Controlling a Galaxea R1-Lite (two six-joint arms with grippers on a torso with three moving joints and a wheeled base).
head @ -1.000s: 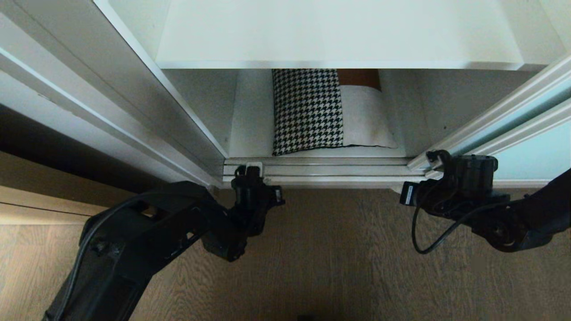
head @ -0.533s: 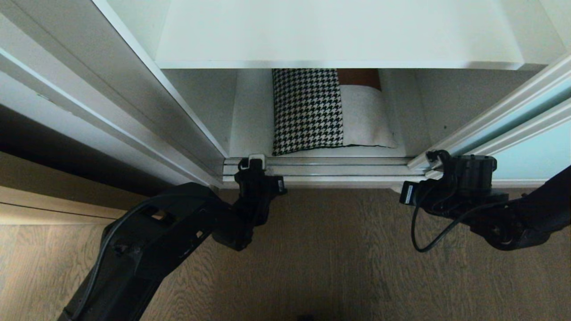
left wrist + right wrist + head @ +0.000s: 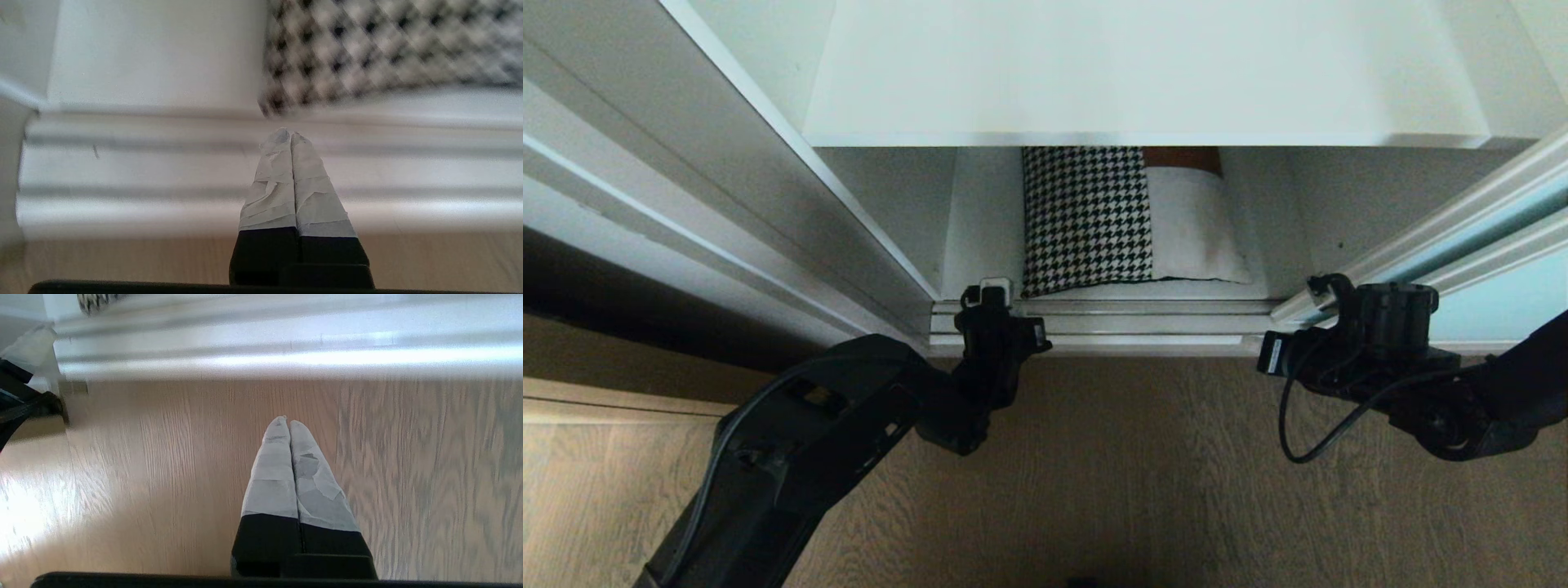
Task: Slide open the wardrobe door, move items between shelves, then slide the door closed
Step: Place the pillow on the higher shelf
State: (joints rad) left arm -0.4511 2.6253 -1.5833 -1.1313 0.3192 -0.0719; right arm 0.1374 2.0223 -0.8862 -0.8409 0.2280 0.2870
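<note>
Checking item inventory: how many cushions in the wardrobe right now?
1. The houndstooth cushion lies on the bottom shelf, its back hidden under the shelf above; more could be hidden there.

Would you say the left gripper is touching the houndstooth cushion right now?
Apart: in the left wrist view the left gripper, shut, ends over the door track, with a bare strip between it and the cushion.

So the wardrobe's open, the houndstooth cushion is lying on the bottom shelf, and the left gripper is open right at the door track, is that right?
Not quite. The left gripper is shut, its fingers pressed together, as the left wrist view shows. The rest holds: the cushion lies on the bottom shelf, and that gripper is at the door track.
</note>
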